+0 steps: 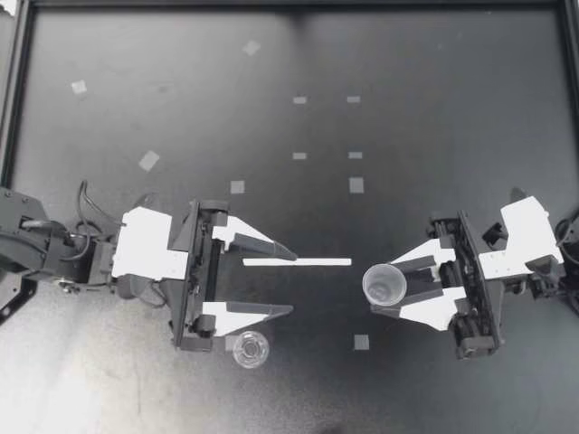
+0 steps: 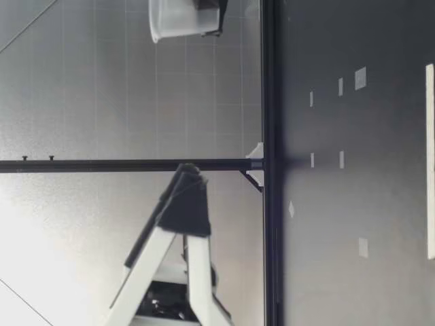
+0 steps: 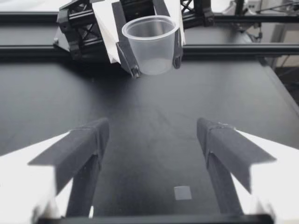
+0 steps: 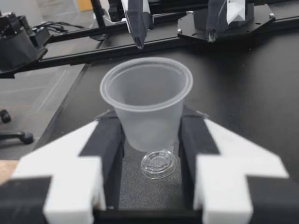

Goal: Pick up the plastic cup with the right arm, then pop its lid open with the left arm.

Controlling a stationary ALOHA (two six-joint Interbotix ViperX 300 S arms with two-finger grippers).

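My left gripper [image 1: 291,282] hangs open with nothing between its fingers, held well above the table in the low view [image 2: 187,197]. A small clear lid lies on the table beside its nearer finger. My right gripper [image 1: 387,286] is shut on a clear plastic cup [image 1: 384,282], upright with its mouth up. In the right wrist view both fingers press this held cup [image 4: 146,100], and the lid on the table [image 4: 159,164] shows far below it. Facing it in the left wrist view, my open left gripper [image 3: 156,140] looks at the held cup [image 3: 152,44]. The held cup [image 2: 180,19] sits high over the table.
A long white tape strip [image 1: 297,262] lies on the black table [image 1: 407,90] between the two grippers. Small tape squares [image 1: 356,185] are scattered over the far half, and one more tape square [image 1: 361,342] lies near the front. A black rail [image 1: 289,4] frames the table.
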